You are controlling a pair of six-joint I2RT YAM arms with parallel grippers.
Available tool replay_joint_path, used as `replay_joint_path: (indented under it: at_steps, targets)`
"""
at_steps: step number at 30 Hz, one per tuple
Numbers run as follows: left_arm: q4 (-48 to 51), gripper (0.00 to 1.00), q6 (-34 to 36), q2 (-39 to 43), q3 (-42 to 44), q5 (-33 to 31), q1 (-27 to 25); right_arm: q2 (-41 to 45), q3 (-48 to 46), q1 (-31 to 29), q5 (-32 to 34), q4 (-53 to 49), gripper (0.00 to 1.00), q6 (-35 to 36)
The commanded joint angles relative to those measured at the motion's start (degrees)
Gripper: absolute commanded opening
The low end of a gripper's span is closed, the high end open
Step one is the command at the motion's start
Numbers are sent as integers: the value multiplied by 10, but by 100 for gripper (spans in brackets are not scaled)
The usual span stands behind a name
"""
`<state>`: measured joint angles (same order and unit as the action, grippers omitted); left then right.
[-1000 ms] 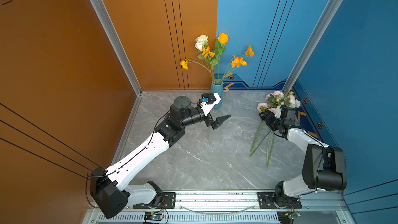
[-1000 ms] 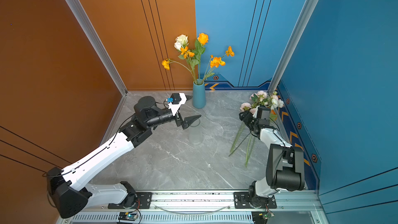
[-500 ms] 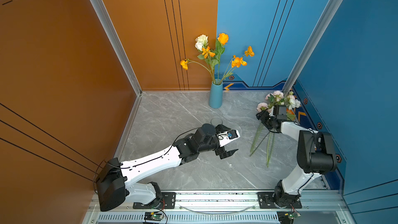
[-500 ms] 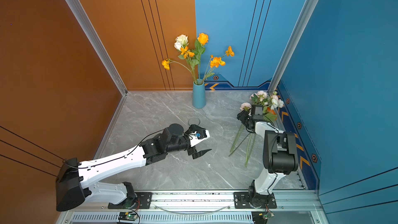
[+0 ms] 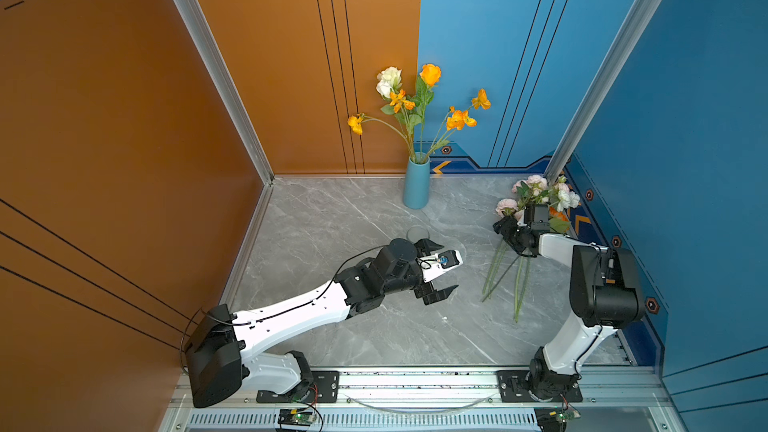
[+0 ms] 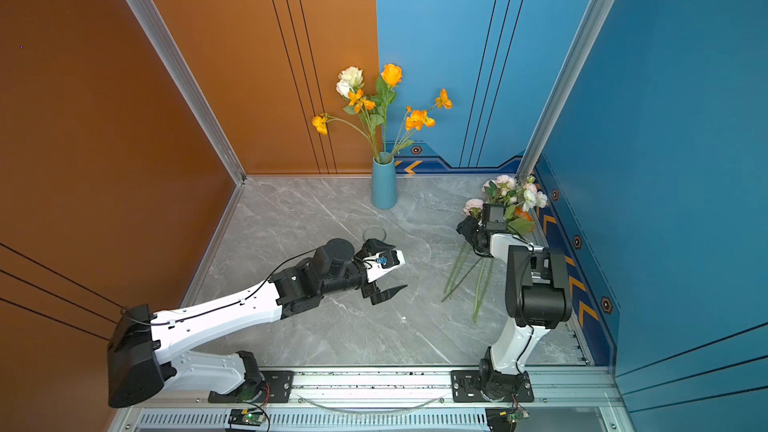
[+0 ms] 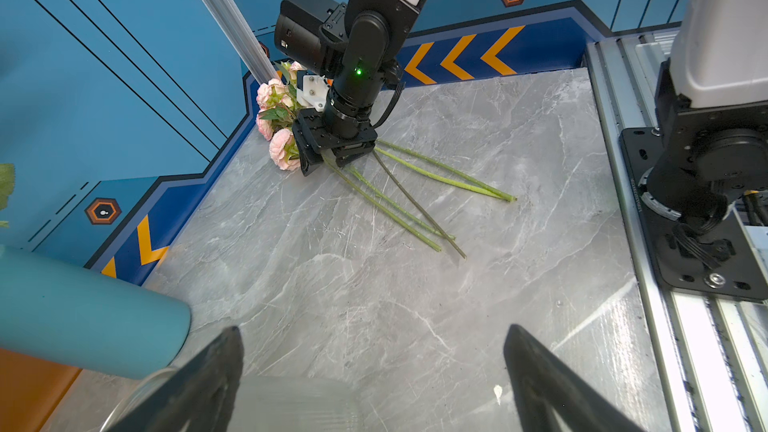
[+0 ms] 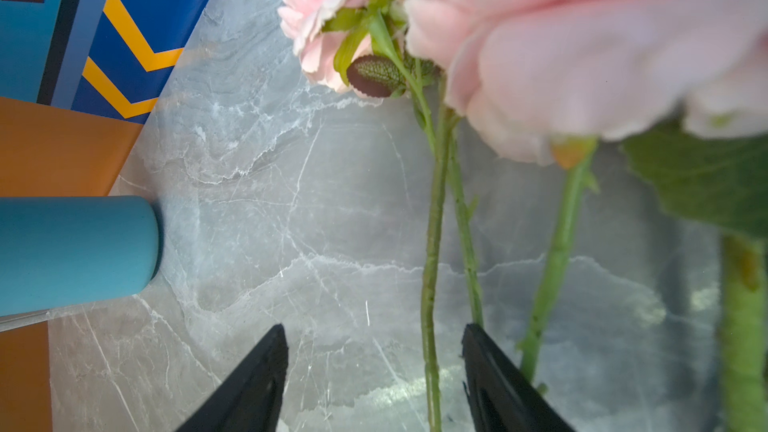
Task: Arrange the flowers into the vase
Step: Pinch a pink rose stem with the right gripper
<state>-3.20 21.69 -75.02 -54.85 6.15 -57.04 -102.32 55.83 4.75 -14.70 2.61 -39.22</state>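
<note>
Since a second ago, our left arm has swung away from the tall blue cylindrical vase (image 5: pixel 416 184) to the middle of the frame in both top views. There the left gripper (image 5: pixel 448 266) hangs over the grey marble floor (image 5: pixel 332 218), its jaws spread fully wide and holding nothing. The right gripper (image 8: pixel 374 328) has come down a little.

Part of the job looks done: long green-stemmed flowers with orange and white blossoms (image 5: pixel 419 105) stand in the vase at upper centre. The rest, a bunch of pale pink and white flowers (image 5: pixel 536 195), lies on the floor at centre right. Its blossoms point toward the blue wall corner and its stems (image 5: pixel 496 274) fan toward the lower edge.

The right gripper is down over those stems, just below the blossoms. In the right wrist view its jaws stand partly apart with one thin stem between them, touched by neither finger, so we judge nothing is gripped yet. What is left, as we read it: close on a stem, lift it, carry it to the vase, then repeat for the others.
</note>
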Motion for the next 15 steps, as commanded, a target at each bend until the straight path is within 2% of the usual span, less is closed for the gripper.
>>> replay_joint_path:
  at_steps: [1,3,6,8,10,15]
  targets:
    - [1,98,10,7,-5,-9,-1,-23,15,-6,12,-17,68,8]
    - [1,98,11,7,-5,-10,-1,-32,19,-7,10,-15,66,9]
    - [2,98,11,7,-5,-11,-1,-46,26,-7,2,-5,56,9]
    - [1,98,10,5,-5,-10,-1,-53,29,-6,-4,2,46,10]
    - [2,98,10,4,-5,-10,-3,-51,28,-8,-10,9,32,11]
    - [2,98,10,5,-5,-11,-4,-11,24,-19,4,-13,11,27]
